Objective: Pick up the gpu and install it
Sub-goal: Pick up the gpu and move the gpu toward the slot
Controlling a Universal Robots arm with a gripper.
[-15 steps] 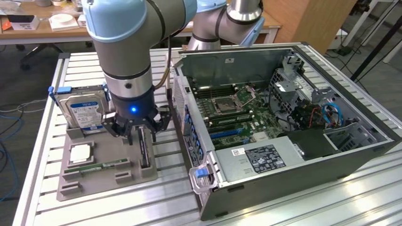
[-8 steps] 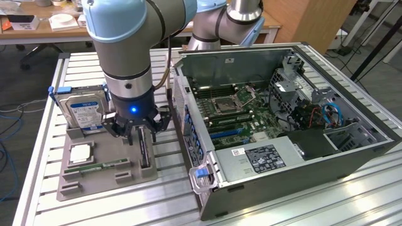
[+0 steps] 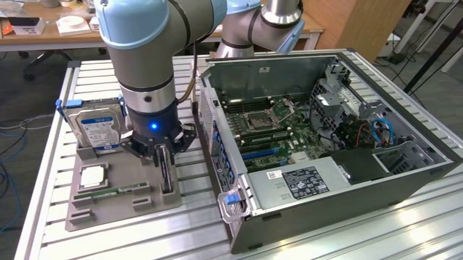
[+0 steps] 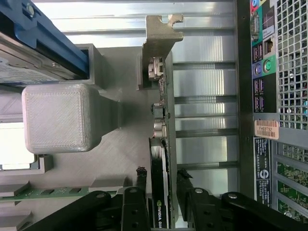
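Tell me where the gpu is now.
The gpu stands on edge in the grey holder on the exterior view's left, between the hard drive and the computer case, straddled by the gripper.

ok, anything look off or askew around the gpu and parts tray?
Nothing stands out. The gpu stands on edge, straight in its slot on the grey tray, with the gripper down over it, jaws open on either side. The hard drive sits upright in its holder, and the computer case lies open beside the tray.
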